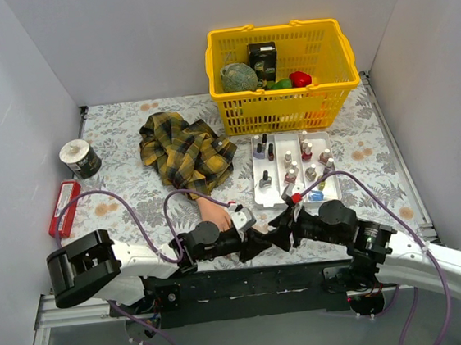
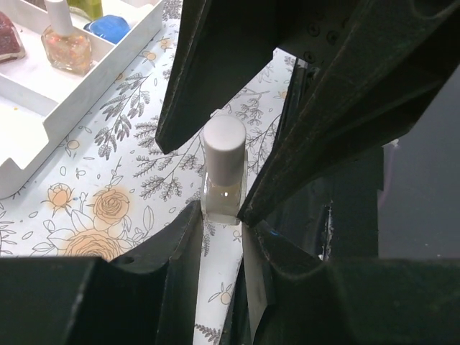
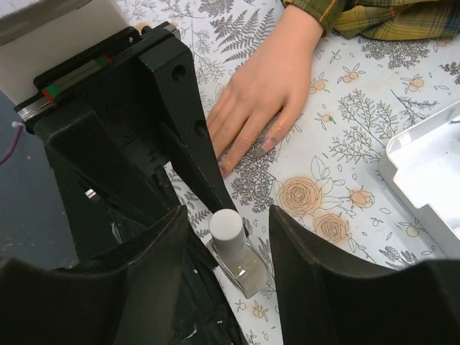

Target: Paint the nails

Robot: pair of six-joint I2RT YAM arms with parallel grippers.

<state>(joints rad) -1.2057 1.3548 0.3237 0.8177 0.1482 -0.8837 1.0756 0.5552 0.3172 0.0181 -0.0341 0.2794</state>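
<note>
l grip (image 2: pixel 221 223) clamped on clear polish bottle (image 2: pixel 224 188) | r grip (image 3: pixel 228 215) jaws apart astride white cap (image 3: pixel 228 231), holding nothing | cap on; i judge nails (image 3: pixel 269 144) mostly unpainted, one tip greyish

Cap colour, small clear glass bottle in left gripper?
White cap on the clear bottle; best in left wrist view.

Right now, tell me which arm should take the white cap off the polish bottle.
Right. The right gripper stands open with the white cap between its fingers; the left gripper is shut on the bottle, so it probably should hold.
</note>
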